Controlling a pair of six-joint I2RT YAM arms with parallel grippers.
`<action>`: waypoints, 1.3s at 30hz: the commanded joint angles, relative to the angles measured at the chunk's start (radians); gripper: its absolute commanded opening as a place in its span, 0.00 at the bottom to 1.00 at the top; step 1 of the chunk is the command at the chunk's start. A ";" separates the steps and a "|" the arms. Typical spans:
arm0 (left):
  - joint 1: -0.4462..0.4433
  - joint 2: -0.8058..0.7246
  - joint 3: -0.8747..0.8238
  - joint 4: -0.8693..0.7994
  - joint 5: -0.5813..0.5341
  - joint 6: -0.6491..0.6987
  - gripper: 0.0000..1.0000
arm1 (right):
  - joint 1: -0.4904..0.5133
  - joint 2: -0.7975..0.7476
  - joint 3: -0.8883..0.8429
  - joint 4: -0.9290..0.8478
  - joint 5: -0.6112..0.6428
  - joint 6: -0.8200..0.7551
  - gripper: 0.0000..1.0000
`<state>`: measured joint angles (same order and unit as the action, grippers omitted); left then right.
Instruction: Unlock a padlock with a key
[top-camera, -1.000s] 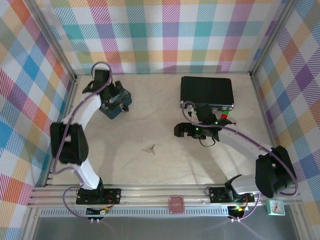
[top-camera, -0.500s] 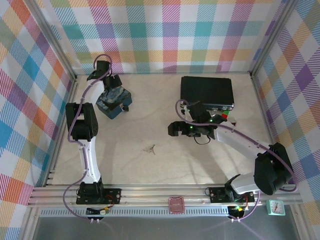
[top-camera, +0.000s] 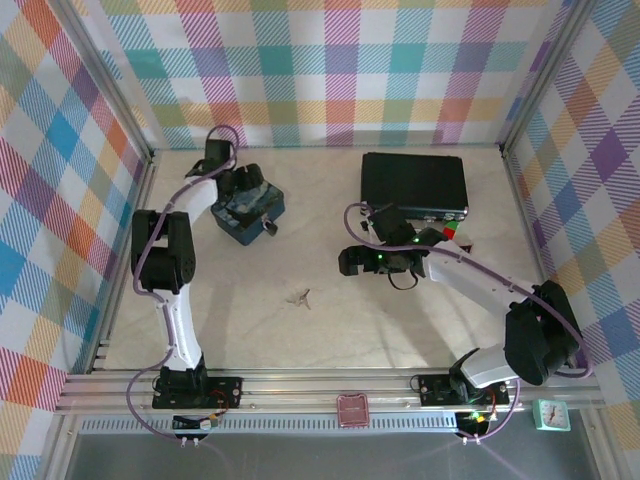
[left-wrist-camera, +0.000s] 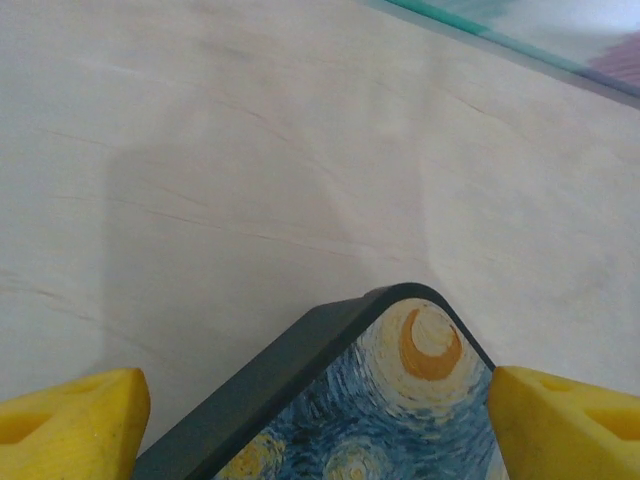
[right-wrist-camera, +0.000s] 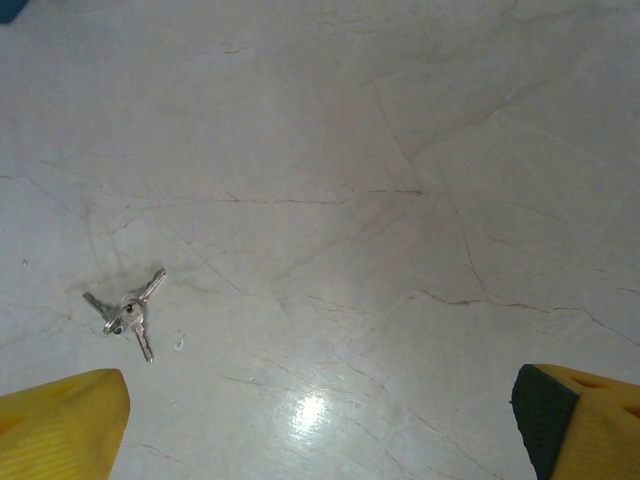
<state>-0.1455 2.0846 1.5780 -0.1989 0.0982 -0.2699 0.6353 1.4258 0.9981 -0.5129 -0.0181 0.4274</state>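
padlock: the padlock (top-camera: 270, 227) is tiny, dark-grey and silvery metal, beside the painted tin (left-wrist-camera: 380, 400).
keys: the keys (right-wrist-camera: 125, 312) are thin and flat, well apart from it.
step: shifting the painted tin to the right; the left claw holds it by its corner.
next: a low, exact pinch.
left claw (left-wrist-camera: 318, 405): holding the tin's rounded corner.
right claw (right-wrist-camera: 320, 420): wide apart above the pale veined worktop (right-wrist-camera: 400, 150).

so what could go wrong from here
1. The keys are tiny and lie flat on the table, off to one side of the wide-open right jaws. A pinch from here could nudge them away rather than catch them.
2. The painted tin sits corner-first between the left jaws. Squeezing it there might twist it and swing the small padlock at its edge out of line.
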 joint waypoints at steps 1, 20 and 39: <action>-0.095 0.006 -0.068 0.008 0.090 -0.042 0.87 | 0.004 -0.006 -0.036 0.043 -0.011 0.021 0.99; -0.072 -0.337 -0.191 0.014 0.016 -0.228 0.90 | 0.253 0.154 -0.063 0.255 -0.051 0.046 0.67; -0.004 -0.824 -0.650 -0.043 0.064 -0.260 0.93 | 0.391 0.496 0.241 0.114 0.111 -0.018 0.45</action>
<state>-0.1432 1.3289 0.9375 -0.2348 0.1764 -0.5285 1.0176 1.8973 1.2194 -0.3637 0.0608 0.4248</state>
